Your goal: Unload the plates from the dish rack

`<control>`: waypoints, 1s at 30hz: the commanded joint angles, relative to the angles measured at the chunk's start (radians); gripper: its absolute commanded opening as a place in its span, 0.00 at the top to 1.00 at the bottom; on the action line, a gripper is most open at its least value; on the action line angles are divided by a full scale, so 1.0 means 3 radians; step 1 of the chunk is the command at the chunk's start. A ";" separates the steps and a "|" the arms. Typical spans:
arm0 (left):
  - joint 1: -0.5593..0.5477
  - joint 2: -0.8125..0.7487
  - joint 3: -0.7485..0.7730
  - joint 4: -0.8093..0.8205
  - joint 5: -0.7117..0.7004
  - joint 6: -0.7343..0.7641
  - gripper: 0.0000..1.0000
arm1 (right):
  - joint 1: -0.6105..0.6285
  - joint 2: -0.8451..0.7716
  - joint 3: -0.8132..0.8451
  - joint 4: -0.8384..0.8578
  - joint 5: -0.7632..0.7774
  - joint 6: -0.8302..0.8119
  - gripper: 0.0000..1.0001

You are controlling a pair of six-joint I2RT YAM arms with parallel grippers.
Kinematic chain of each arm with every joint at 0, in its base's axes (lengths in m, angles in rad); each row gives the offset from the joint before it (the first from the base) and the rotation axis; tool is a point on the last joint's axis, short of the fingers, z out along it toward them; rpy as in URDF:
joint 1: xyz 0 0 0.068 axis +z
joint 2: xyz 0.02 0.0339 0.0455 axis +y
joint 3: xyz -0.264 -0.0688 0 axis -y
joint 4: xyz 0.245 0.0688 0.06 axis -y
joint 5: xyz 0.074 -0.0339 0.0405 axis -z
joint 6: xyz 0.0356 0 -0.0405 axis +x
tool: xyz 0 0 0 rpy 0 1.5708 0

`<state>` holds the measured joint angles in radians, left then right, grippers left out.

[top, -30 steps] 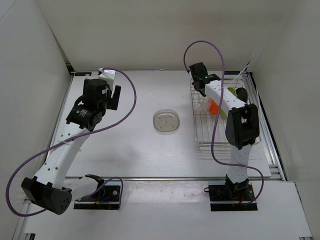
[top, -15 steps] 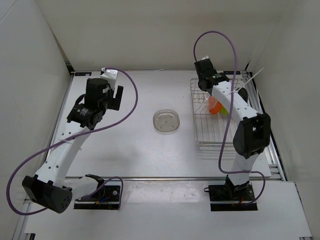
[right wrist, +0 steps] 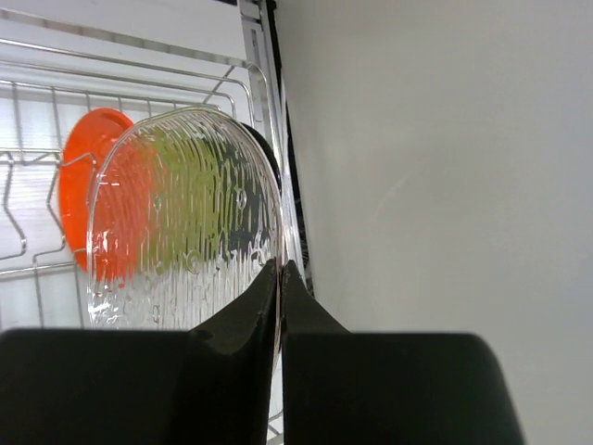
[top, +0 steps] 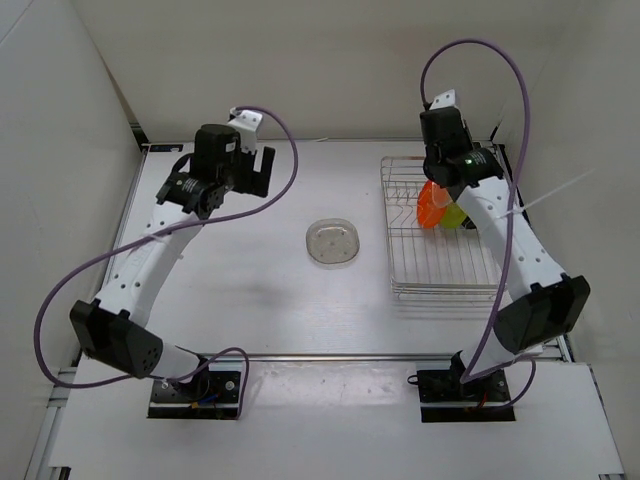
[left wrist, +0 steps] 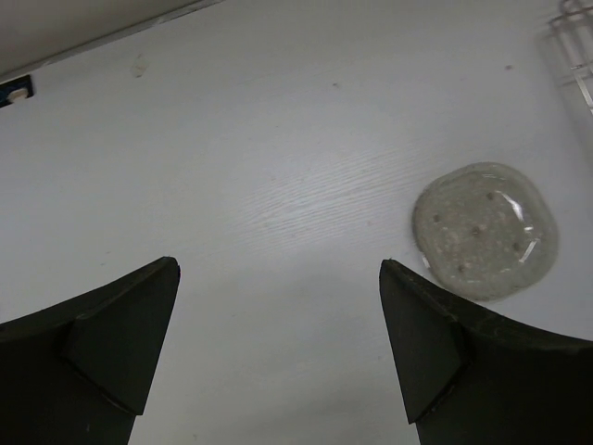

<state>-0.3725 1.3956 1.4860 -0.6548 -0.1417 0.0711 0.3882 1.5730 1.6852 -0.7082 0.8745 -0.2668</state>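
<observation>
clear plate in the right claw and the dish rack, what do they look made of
The clear plate in the right claw looks like plastic, possibly glass: the orange plate and green plate show through its glossy, rippled face. The dish rack looks like thin silver metal wire, faintly shiny.

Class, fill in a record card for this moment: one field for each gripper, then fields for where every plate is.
Left gripper: fingers open, empty, above the table
Right gripper: fingers shut on the rim of the ribbed clear plate
Held plate: upright at the dish rack; cannot tell whether it is lifted free
Behind it in the rack: orange plate, lime green plate, black plate
On the table: second clear plate, lying flat, left of the rack
</observation>
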 commanded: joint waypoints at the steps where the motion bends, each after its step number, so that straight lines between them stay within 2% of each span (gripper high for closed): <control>1: -0.0083 0.0154 0.0343 0.0035 0.0599 -0.0181 0.00 | 0.0025 -0.0309 0.0048 -0.0078 -0.0199 0.0199 1.00; 7: -0.0154 0.0456 0.0773 0.0035 0.1259 -0.0436 0.00 | 0.0025 -0.0641 0.0161 -0.0206 -0.0797 0.0831 1.00; 12: -0.0154 0.0573 0.0890 0.0347 0.1643 -0.0784 0.00 | 0.0025 -0.0713 0.0161 -0.0176 -0.1584 0.1267 1.00; 14: -0.0154 0.0803 0.1231 0.0240 0.1821 -0.0937 0.00 | 0.0025 -0.0713 0.0161 -0.0145 -0.1922 0.1354 1.00; 17: -0.0154 0.1059 0.1478 0.0240 0.2168 -0.1096 0.00 | 0.0025 -0.0713 0.0191 -0.0104 -0.2229 0.1431 1.00; 19: -0.0154 0.1212 0.1561 0.0240 0.2378 -0.1142 0.00 | 0.0025 -0.0759 0.0191 -0.0053 -0.2301 0.1462 1.00; 23: -0.0185 0.1391 0.1632 0.0270 0.2507 -0.1239 0.00 | 0.0025 -0.0979 -0.0140 0.0274 -0.2363 0.1498 1.00; 30: -0.0246 0.1652 0.1872 0.0332 0.2783 -0.1413 0.00 | 0.0025 -0.0882 -0.0141 0.0305 -0.2215 0.1687 1.00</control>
<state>-0.4305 1.9030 1.9690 -0.5755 0.6025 -0.3225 0.3939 1.3041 1.6413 -0.6849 0.2058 0.1871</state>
